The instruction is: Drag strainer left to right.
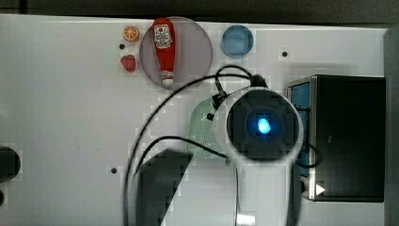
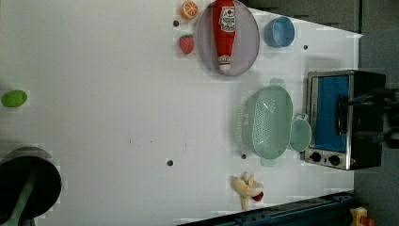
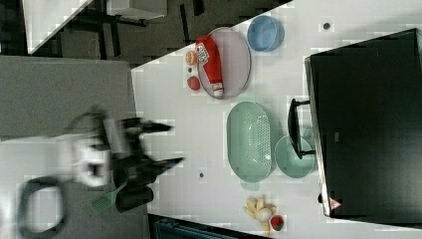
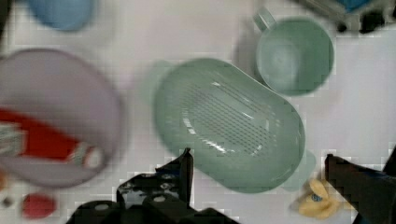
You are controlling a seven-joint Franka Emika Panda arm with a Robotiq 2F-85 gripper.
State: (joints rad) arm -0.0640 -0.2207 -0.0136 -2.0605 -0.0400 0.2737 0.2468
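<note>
Evidently light, stiff and slippery, the strainer (image 4: 229, 123) lay below the spread hand (image 4: 257, 163), its rim the likeliest hold.

Our strainer (image 2: 266, 121), open side up

We see a pale mint-green oval basin with small holes across its inside, lying flat on the white table, touching or just beside the green mug.

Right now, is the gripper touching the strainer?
Apart. In the right view the open gripper stands well off the strainer, with bare white table between them. The wrist view agrees: the fingers frame the strainer without holding it.
</note>
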